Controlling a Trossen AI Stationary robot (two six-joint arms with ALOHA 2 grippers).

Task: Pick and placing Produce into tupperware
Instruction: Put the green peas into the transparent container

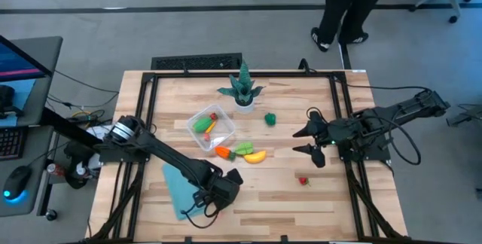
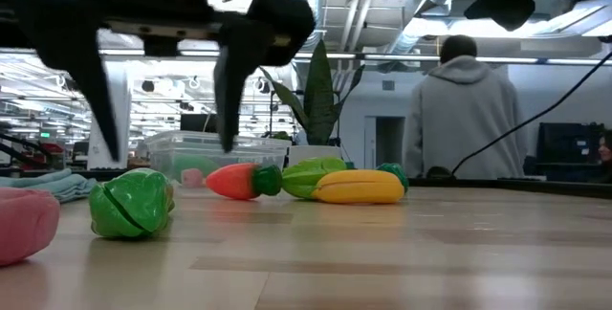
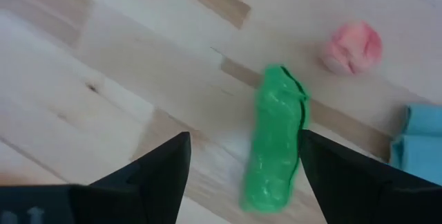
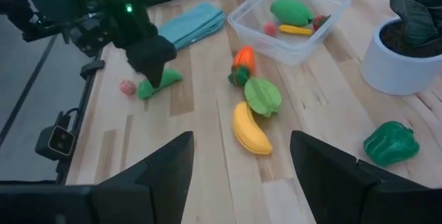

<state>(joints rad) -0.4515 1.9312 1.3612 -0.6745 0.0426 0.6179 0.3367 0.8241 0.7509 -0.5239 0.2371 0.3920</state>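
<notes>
The green produce piece (image 3: 275, 141) is an elongated pod-like toy lying flat on the wooden table (image 1: 286, 199) near its front edge, directly under the left tool (image 3: 242, 165). In the left wrist view its long axis runs lengthwise through the gap between the two dark fingers (image 3: 157, 172), one end toward the camera and the other away; no finger touches it. The left tool is spread wide and hovers above the piece, holding nothing. Just beside the far end of the green piece lies a small round pink piece (image 3: 351, 48), apart from it, and near both is the folded light-blue cloth (image 1: 178, 186).

Toward the middle of the table sits the clear tupperware (image 1: 197, 120), which already holds a green piece, a yellow one and small red bits. Just outside it, on the side toward the front edge, lie an orange carrot-like piece (image 4: 242, 63), a green leafy piece (image 4: 264, 96) touching it, and a yellow banana-like piece (image 4: 250, 130) whose long axis runs roughly across the table in the high view. A green pepper (image 1: 269, 119) lies apart near the white-potted teal plant (image 1: 242, 89), and a tiny red piece (image 1: 303, 181) lies alone toward the right side.

The right tool (image 1: 310, 141) hangs over the right side of the table, spread and empty. A person (image 2: 462, 109) in a grey hoodie stands beyond the table.
</notes>
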